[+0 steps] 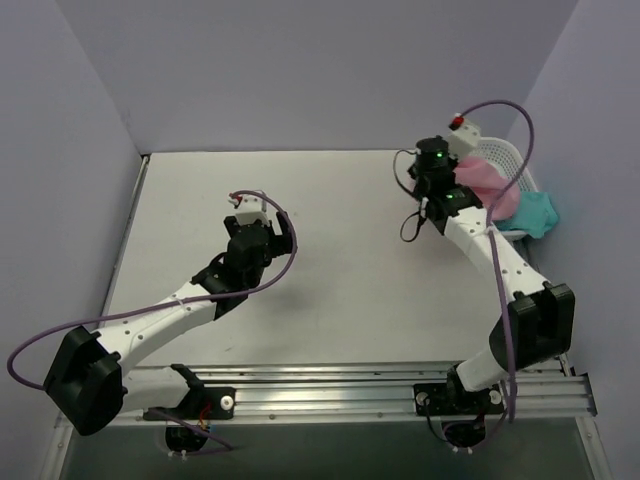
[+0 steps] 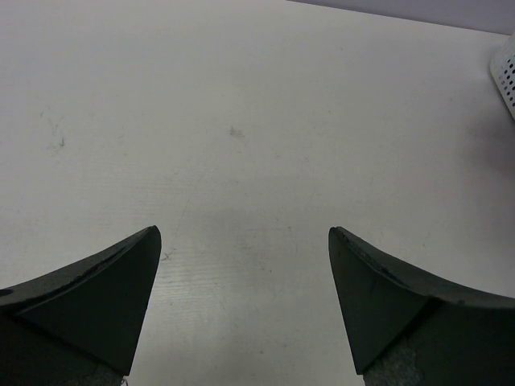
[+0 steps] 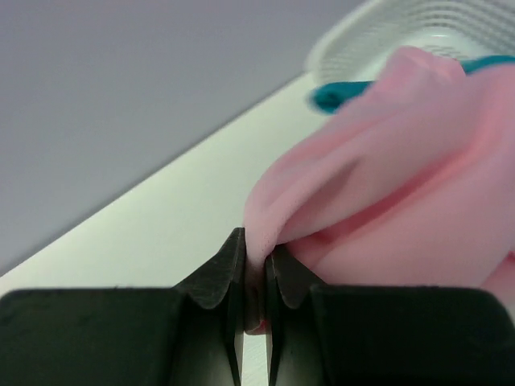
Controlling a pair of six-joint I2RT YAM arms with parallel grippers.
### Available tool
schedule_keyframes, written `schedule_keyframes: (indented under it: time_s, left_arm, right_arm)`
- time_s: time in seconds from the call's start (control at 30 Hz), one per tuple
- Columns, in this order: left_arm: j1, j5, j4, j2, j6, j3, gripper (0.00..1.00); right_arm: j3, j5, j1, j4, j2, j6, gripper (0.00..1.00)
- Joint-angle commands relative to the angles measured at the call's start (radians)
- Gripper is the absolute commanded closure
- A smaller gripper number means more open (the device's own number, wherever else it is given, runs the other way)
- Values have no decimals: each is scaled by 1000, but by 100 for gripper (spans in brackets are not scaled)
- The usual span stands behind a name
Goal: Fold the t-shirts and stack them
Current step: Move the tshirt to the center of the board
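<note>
Jaws on the left gripper [image 2: 243, 233] stand wide apart with nothing between them. It hangs over the white table [image 1: 350, 290], left of centre and well apart from any cloth. Its wrist view gives me only table surface and a corner of the basket [image 2: 505, 76] at the far right.

The right gripper [image 3: 255, 269] is closed on a fold of the pink shirt [image 3: 386, 201], and the wrist view shows the cloth pinched thin between the two fingers. From that pinch the shirt bunches up and away toward the basket, which sits at the table's far right edge by the wall. From above, most of the pink cloth lies in the basket, just beyond my right wrist. A teal shirt [image 1: 535, 213] hangs over the basket's right rim, beside the pink one.

I judge this the start of the first shirt, since nothing is laid out or folded yet. The free table lies to the left and near side of the pinch, so the shirt would have to come that way, out over the rim. The right arm is by far the nearer. The shirt is crumpled, so I cannot tell its long axis.
</note>
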Motion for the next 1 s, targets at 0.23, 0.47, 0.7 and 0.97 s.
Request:
schedule_keyframes:
  time_s: [0.23, 0.47, 0.7, 0.97]
  left_arm:
    - [33, -54, -5, -127, -1, -23, 6]
    - [39, -71, -25, -213, -11, -53, 6]
    - [41, -53, -55, -221, -44, -37, 6]
    - [36, -1, -71, -148, -73, 2, 6]
  right_arm:
    - [442, 278, 628, -46, -85, -252, 100]
    - [420, 666, 606, -180, -121, -243, 0]
    - [45, 496, 489, -331, -183, 79, 0]
    - [-46, 456, 569, -400, -212, 157, 0]
